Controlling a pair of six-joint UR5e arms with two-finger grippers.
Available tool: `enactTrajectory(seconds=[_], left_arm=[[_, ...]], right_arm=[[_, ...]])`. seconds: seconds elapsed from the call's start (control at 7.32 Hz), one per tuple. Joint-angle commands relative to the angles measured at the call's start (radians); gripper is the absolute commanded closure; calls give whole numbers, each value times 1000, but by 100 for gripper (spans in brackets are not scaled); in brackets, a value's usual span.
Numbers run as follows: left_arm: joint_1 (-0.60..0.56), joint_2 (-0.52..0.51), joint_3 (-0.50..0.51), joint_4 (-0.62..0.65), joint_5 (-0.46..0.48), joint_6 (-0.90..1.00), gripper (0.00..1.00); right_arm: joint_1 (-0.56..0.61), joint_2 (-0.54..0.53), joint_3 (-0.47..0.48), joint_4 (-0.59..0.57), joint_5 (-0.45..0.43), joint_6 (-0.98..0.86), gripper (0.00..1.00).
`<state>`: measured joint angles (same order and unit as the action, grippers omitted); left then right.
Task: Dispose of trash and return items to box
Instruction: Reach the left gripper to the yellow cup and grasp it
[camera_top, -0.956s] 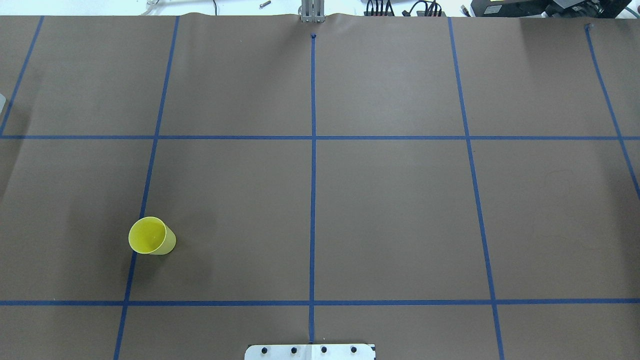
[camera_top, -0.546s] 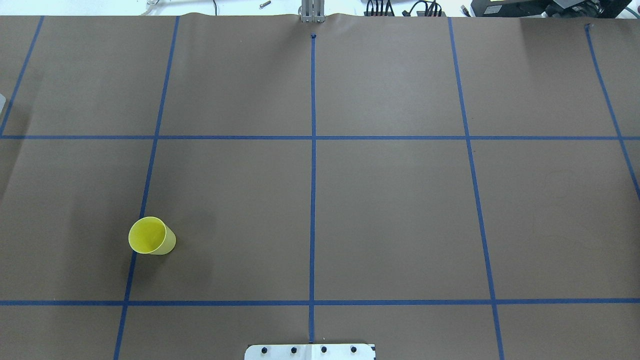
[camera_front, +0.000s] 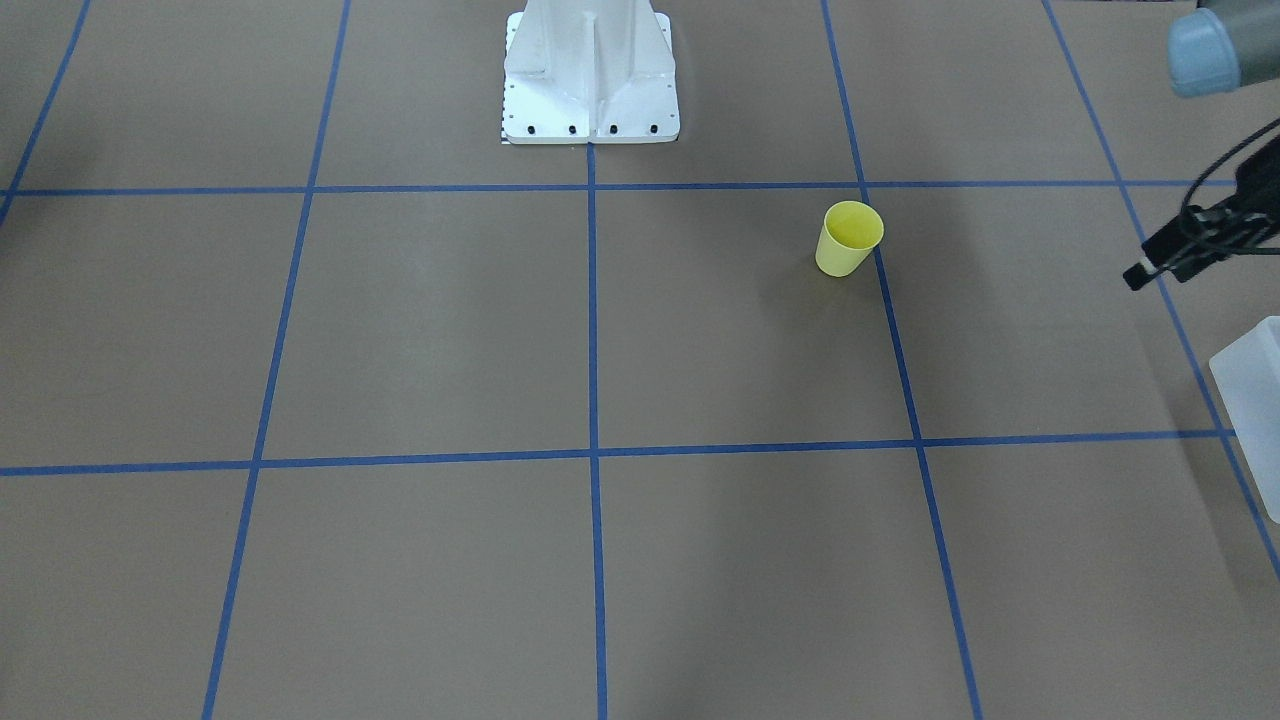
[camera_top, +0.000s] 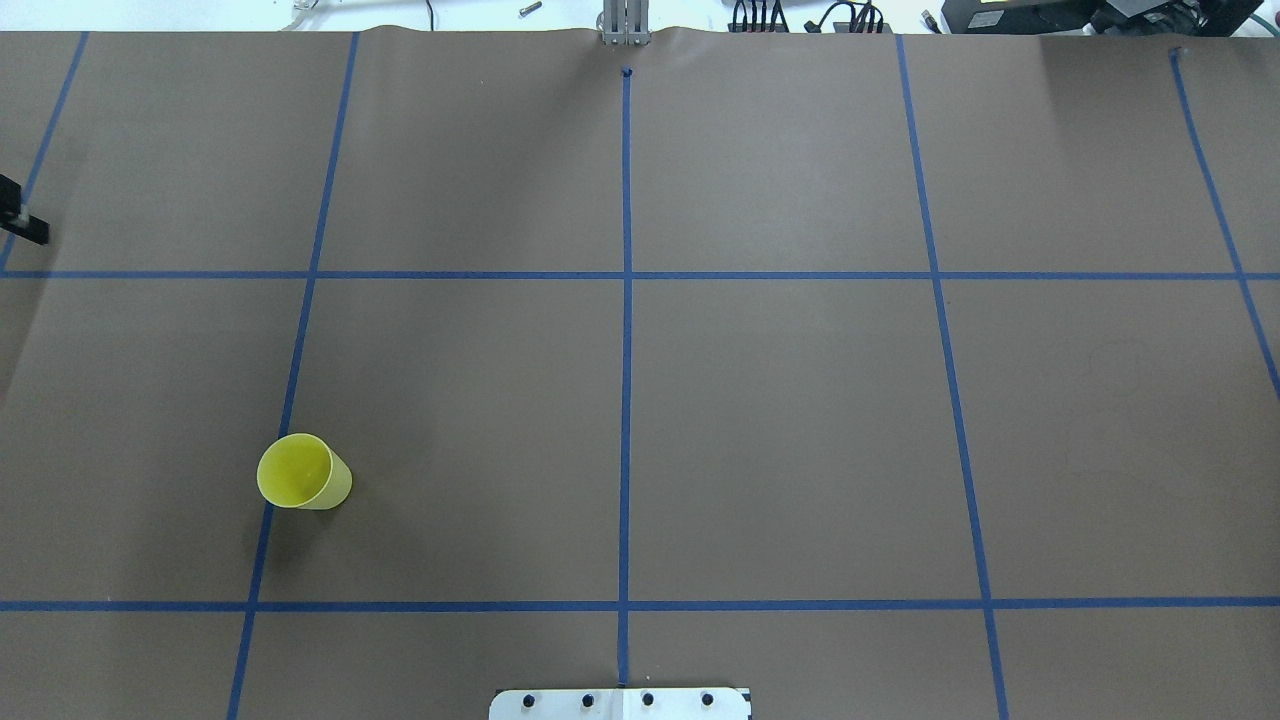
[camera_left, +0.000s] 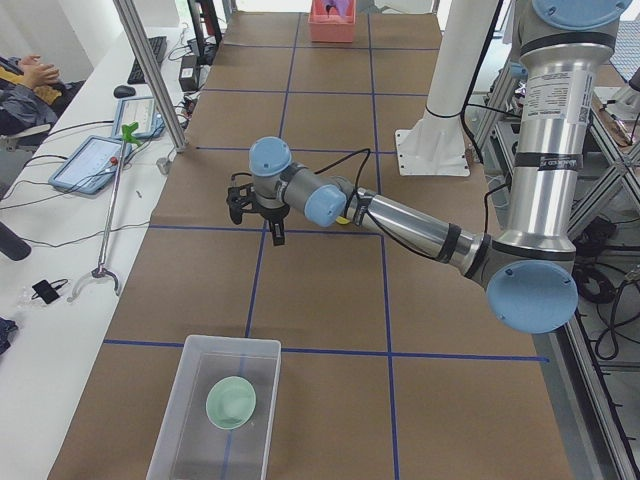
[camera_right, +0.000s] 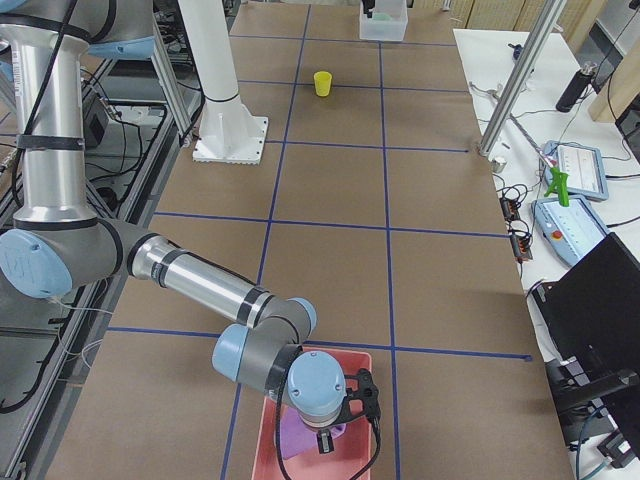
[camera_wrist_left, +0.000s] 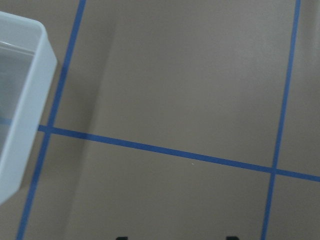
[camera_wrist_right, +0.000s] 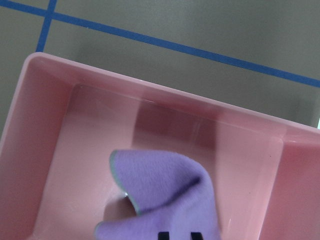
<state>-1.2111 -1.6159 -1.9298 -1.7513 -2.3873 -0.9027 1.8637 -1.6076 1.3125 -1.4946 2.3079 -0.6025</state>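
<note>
The yellow cup (camera_top: 302, 472) stands upright on the brown table, on the left side of the overhead view; it also shows in the front view (camera_front: 848, 238). The translucent white box (camera_left: 190, 370) stands at the table's left end with a pale green bowl (camera_left: 232, 402) inside. My left gripper (camera_left: 257, 225) is open and empty above the table, between box and cup; its tips show in the left wrist view (camera_wrist_left: 175, 238). My right gripper (camera_wrist_right: 179, 235) is low in a pink bin (camera_wrist_right: 150, 90), tips close together on a purple cloth (camera_wrist_right: 165, 190).
The white robot base (camera_front: 590, 90) stands at the table's near middle edge. The box corner shows at the front view's right edge (camera_front: 1250, 380). Operator desks with tablets (camera_left: 95, 160) and a metal post (camera_left: 150, 70) line the table's far side. Blue tape lines grid the table.
The tip of my left gripper has come into the overhead view at its left edge. The cup has not moved.
</note>
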Motion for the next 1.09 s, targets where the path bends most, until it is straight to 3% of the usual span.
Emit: enactTrajectory(seconds=[0.0, 0.55, 0.96], left_arm=[[248, 8, -125, -1, 157, -244, 25], [574, 30, -183, -5, 392, -424, 26], [601, 48, -126, -94, 396, -450, 26]], right_arm=[[0, 11, 1, 13, 33, 7, 0], [-79, 15, 120, 11, 114, 231, 0], [-106, 15, 122, 11, 151, 262, 0]])
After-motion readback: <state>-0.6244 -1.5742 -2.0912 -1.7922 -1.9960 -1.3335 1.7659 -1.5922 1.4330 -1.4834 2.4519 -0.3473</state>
